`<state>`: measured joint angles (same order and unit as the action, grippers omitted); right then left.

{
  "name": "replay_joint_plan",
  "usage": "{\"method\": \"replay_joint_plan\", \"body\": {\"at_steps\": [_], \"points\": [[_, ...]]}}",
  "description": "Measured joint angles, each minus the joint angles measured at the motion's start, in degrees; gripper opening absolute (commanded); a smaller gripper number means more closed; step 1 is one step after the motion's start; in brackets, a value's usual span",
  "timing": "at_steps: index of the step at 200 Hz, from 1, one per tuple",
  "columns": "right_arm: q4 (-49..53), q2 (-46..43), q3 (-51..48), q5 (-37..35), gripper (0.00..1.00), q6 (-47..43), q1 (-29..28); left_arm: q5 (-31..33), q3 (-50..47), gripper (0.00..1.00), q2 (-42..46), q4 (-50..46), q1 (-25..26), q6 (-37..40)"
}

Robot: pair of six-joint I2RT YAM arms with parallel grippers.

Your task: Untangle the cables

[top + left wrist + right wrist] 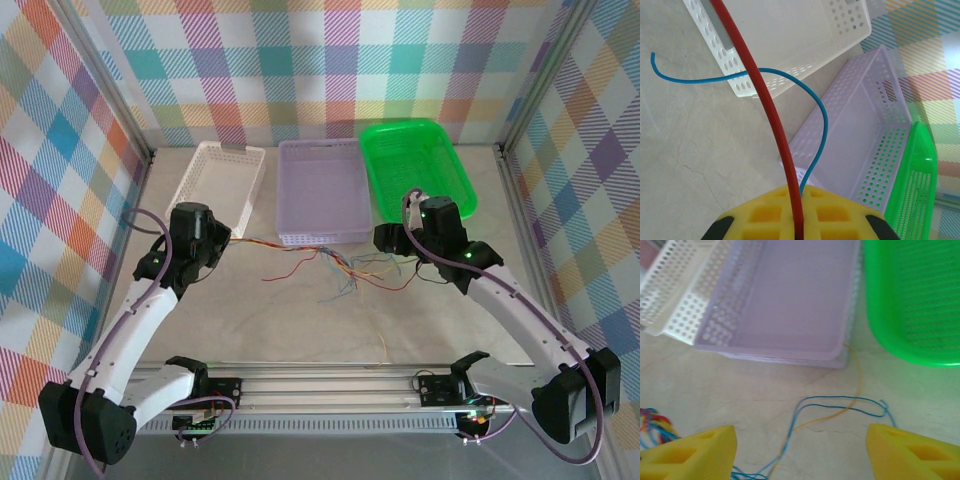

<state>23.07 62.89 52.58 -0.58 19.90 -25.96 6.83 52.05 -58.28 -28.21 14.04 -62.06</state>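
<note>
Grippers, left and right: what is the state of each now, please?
Left gripper: closed on the red cable and blue cable.
Right gripper: open, holding nothing.

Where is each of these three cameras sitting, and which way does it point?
Top external: above and behind the bases, looking down on the table, left arm, right arm, three trays and cables.
Left wrist: on the left arm, facing past the left gripper, shut on the red cable, toward the white tray.
Right wrist: on the right arm, facing past the open right gripper toward the purple tray.
Shared: both wrist views show the purple tray and green tray.
</note>
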Motion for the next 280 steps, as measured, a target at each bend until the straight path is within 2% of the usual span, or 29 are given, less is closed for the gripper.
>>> {"method": "replay_joint_plan", "body": {"at_steps": [25,47,65,116,158,207,280], "points": [[1.6,-1.0,0.0,-0.2,0.85,-1.2,0.1,1.4,0.8,0.00,-0.5,-0.1,0.0,0.9],[1.7,-2.6,0.1,3.4,0.94,-1.0,0.2,2.2,1.2,0.00,-0.8,-0.1,-0.1,2.1],[2.1,-2.4,1.2,7.1,0.95,-0.8,0.2,2.3,1.4,0.00,-1.4,-0.1,-0.2,2.9],[2.2,-1.6,2.0,13.0,0.93,-0.7,0.2,2.3,1.4,0.00,-1.8,-0.2,-0.3,3.4],[0.3,4.4,-4.7,15.5,0.90,-0.9,-1.3,2.3,2.4,0.00,-1.8,-0.4,-0.3,3.4],[0.1,12.2,-9.6,12.0,0.86,-0.8,-10.5,2.3,4.2,0.00,-1.7,-0.2,-0.3,3.6],[-3.7,18.1,-14.8,7.2,0.76,0.6,-19.4,2.0,4.2,0.00,-1.7,-0.1,-0.3,3.8]]}}
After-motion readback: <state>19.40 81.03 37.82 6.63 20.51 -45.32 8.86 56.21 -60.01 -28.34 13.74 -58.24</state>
